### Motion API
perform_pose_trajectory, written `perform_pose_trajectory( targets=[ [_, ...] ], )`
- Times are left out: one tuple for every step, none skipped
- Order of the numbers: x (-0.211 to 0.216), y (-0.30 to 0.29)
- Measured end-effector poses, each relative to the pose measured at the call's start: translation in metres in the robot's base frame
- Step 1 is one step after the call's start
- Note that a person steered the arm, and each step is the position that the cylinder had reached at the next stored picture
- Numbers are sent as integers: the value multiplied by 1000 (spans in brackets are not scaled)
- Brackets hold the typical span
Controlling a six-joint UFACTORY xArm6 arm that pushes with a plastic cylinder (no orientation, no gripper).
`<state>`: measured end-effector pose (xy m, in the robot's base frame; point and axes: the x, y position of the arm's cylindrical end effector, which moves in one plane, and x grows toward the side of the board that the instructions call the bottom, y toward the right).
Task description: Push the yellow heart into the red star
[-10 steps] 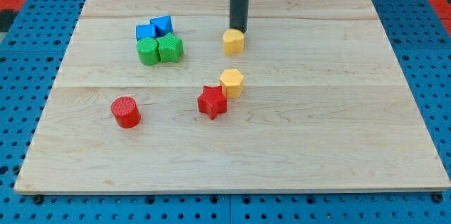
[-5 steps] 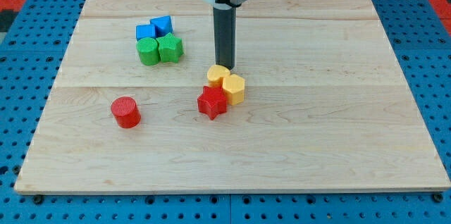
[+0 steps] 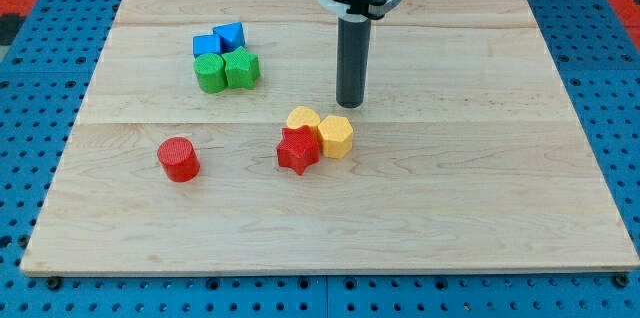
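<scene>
The yellow heart [image 3: 302, 119] sits near the board's middle, touching the top edge of the red star [image 3: 298, 150]. A yellow hexagon [image 3: 336, 137] touches the star's right side and the heart. My tip [image 3: 349, 105] is above and to the right of this cluster, a short gap from the heart and not touching any block.
A red cylinder [image 3: 179, 158] stands at the left. A cluster of two blue blocks [image 3: 220, 39] and two green blocks [image 3: 226, 70] sits at the upper left. The wooden board [image 3: 480, 208] lies on a blue pegboard.
The tip pushed the yellow heart down the view from the board's upper middle onto the red star, nudging star and hexagon slightly. The tip then drew back to the right and slightly down.
</scene>
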<state>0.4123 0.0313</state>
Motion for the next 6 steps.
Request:
perform_pose_trajectory(
  targets=[
    [0, -22],
    [1, -77],
    [10, -103],
    [10, -68],
    [10, -29],
    [10, 13]
  ],
)
